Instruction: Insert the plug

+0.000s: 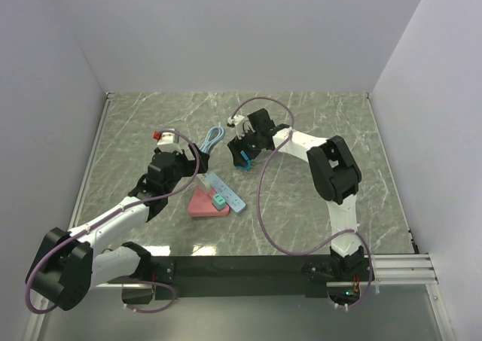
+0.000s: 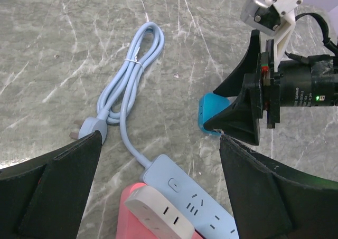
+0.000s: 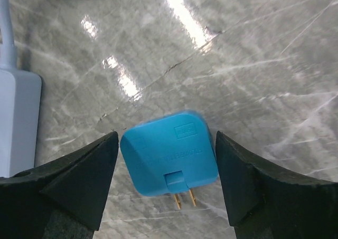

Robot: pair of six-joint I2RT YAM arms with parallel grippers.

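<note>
One plug (image 3: 168,152), prongs (image 3: 185,199) toward right claw (image 3: 166,144).

Plug (image 3: 169,152): bright blue, rounded-square body with a small embossed mark and lettering on the upward face. Two brass prongs project from one edge. It lies flat on the table (image 1: 331,115), with its prongs level with the surface and not inserted in anything.

Power strip (image 2: 195,199): pale blue and elongated, with a push switch at the cord end and socket openings along the top. It lies flat and diagonal, near the centre of the table, with the visible sockets unoccupied. Its pale blue cord (image 2: 132,75) is bundled with a tie to the far left of the strip.

The plug sits on the far side of the strip, slightly right and apart from it.
</note>
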